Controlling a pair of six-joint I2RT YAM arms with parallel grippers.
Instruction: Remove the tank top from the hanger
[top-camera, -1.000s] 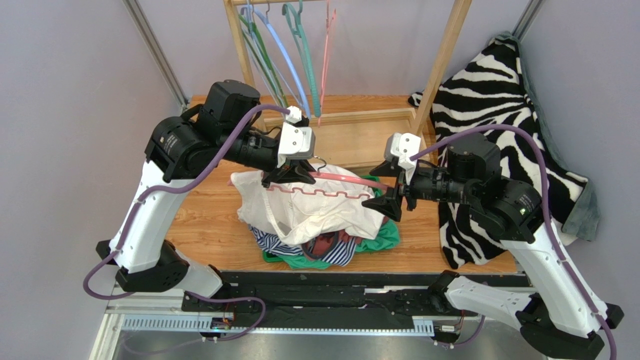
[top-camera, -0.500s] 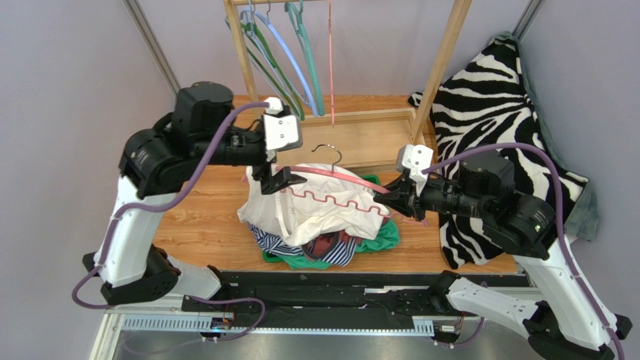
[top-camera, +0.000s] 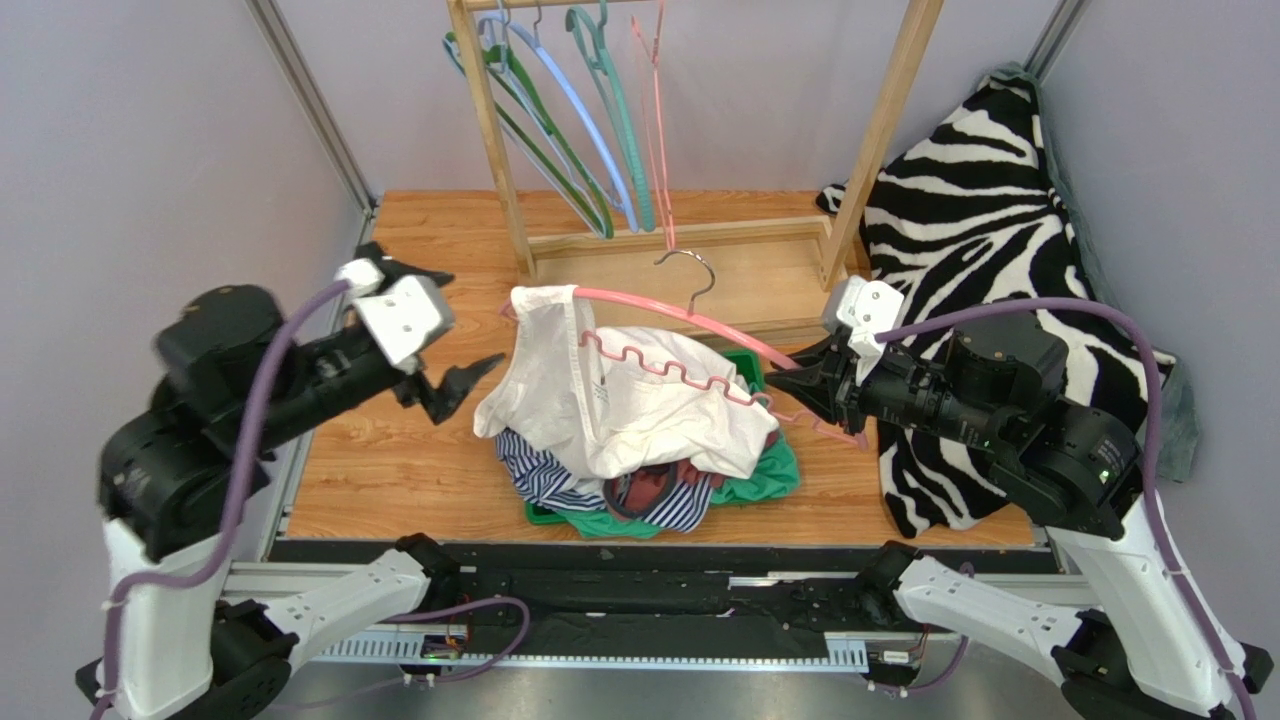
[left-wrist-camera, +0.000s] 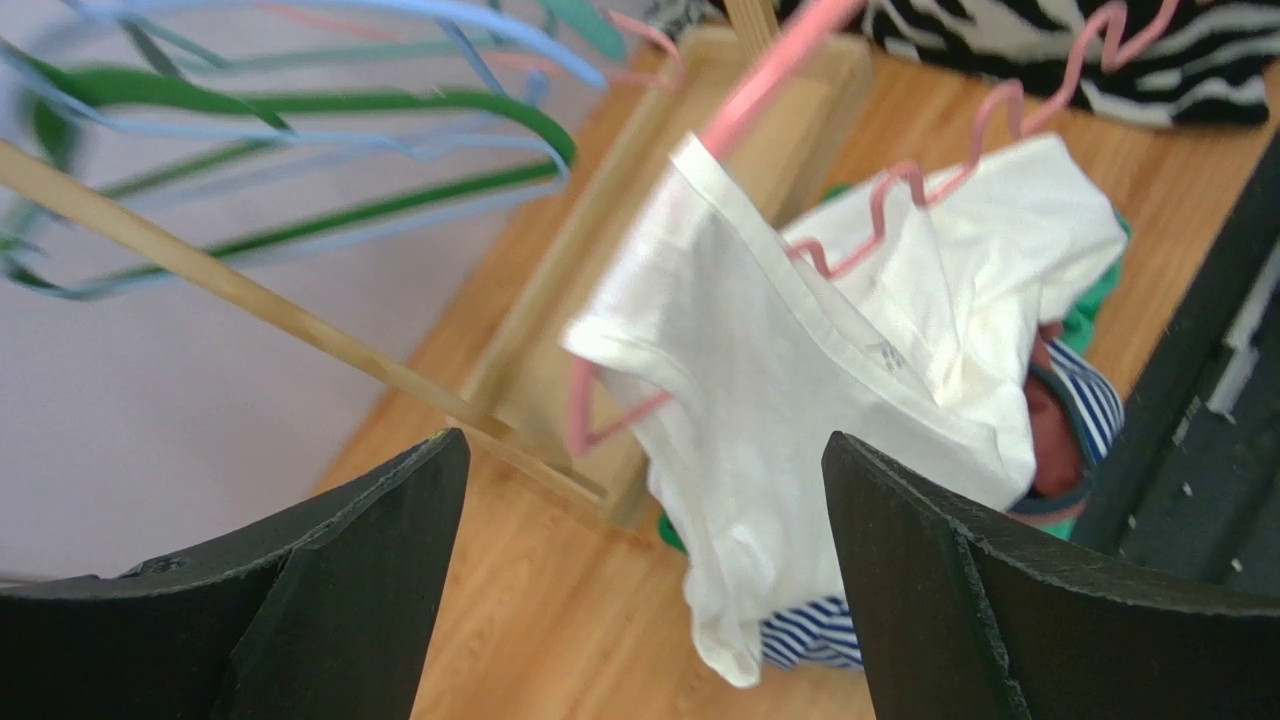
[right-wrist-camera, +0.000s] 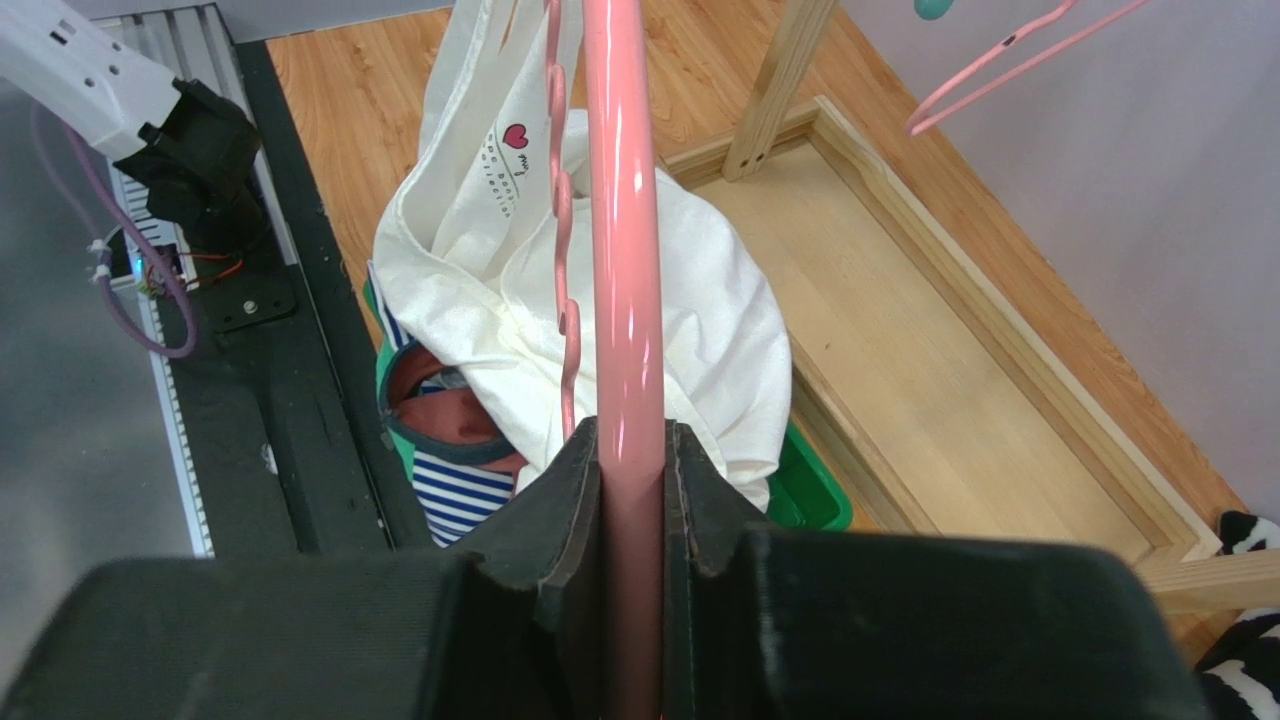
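Right wrist view has the right gripper (right-wrist-camera: 624, 450) clamped narrow on the pink hanger (right-wrist-camera: 619, 225), whose bar runs straight out ahead of the fingers. The white tank top (right-wrist-camera: 481, 285) hangs off its far end, sagging onto the clothes pile (right-wrist-camera: 451, 495) below. The left gripper (left-wrist-camera: 643, 450) stands wide and empty, the cloth ahead of its fingers, untouched. I'd judge the top light, limp and apt to snag on the hanger's wavy notches. The shoulder edge at the hanger tip nearest the left fingers looks the best hold.
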